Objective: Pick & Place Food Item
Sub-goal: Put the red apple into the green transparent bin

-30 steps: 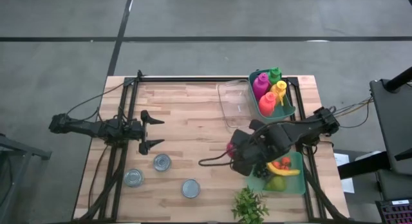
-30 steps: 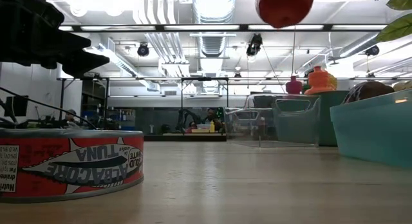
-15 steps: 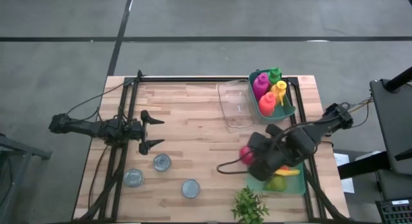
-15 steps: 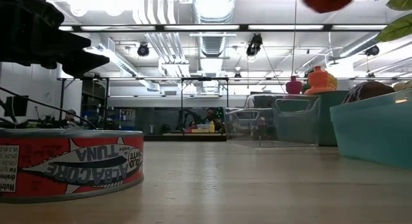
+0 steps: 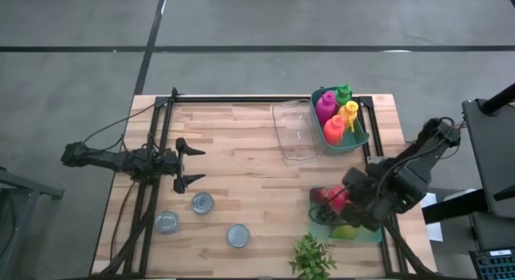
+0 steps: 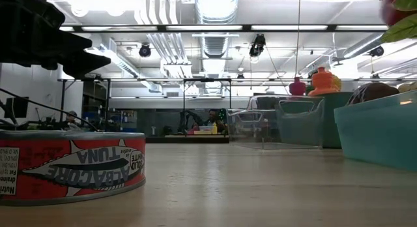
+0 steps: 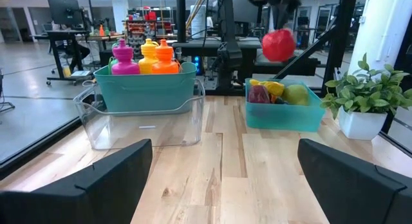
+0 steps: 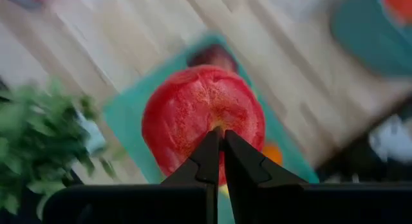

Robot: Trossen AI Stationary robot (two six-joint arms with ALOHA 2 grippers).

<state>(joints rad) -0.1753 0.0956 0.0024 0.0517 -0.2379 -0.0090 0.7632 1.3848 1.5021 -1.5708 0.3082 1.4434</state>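
A red round fruit (image 8: pixel 203 121) hangs under my right gripper (image 8: pixel 221 139), which is shut on its top. It hovers over the left end of the near teal bin (image 5: pixel 318 228), also seen as the red fruit (image 7: pixel 278 45) above the bin (image 7: pixel 283 118). That bin holds a banana, a green fruit and a dark red one. In the low view only the fruit's edge (image 6: pixel 391 6) shows. My left gripper (image 5: pixel 193 163) waits open over the table's left side, its fingers level and nothing between them. My right gripper pinches the fruit at the dimple in its top (image 8: pixel 219 129) between its two shut fingertips. The fingers come from above, pointing steeply down. The fruit hangs below them, lifted clear of the table and of the bin.
A far teal bin (image 5: pixel 362 139) holds coloured bottles, with a clear plastic container (image 5: pixel 291 133) on its left. Three tins (image 5: pixel 203 203) (image 5: pixel 167 222) (image 5: pixel 238 235) stand near the front left. A small green plant (image 5: pixel 312 257) sits at the front edge beside the near bin.
My right gripper has carried the red fruit toward the table's right edge, from over the bare wood to over the near teal bin, and the wrist has rolled on the way. It has stayed shut on the fruit, which remains clear of everything.
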